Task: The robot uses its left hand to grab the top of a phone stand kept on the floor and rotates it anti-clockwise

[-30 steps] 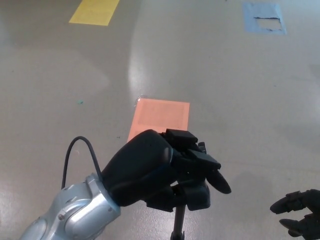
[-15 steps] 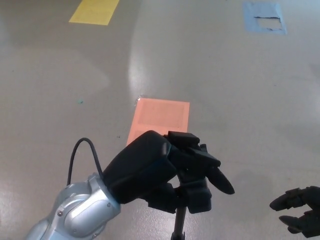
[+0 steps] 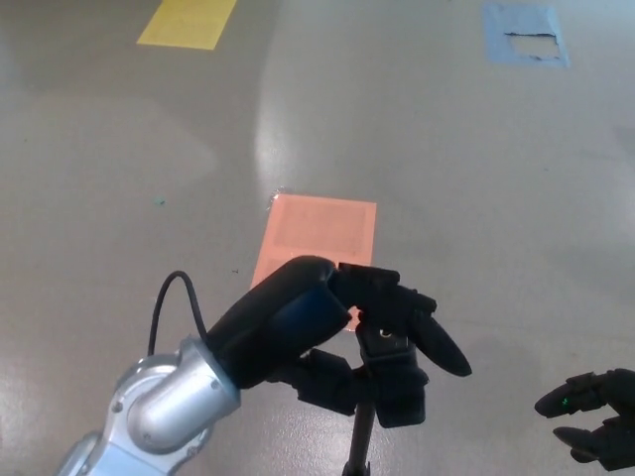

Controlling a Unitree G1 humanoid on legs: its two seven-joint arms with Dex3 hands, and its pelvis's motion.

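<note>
left hand (image 3: 298, 332) fingers grasping the phone stand (image 3: 389, 372) top above the floor (image 3: 446, 178); right hand (image 3: 595, 416) released, well apart

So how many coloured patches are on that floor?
3: a yellow patch top left, a blue patch top right, an orange patch mid-floor, partly hidden by the left hand.

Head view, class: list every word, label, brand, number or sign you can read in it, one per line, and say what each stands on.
None: no readable text anywhere in this view.
Orange floor patch: blank.
Yellow floor patch: blank.
Blue floor patch: only a dark torn gap, no letters.
Phone stand and left hand: plain black, no visible brand.
Right hand: a small green light, no text.
</note>
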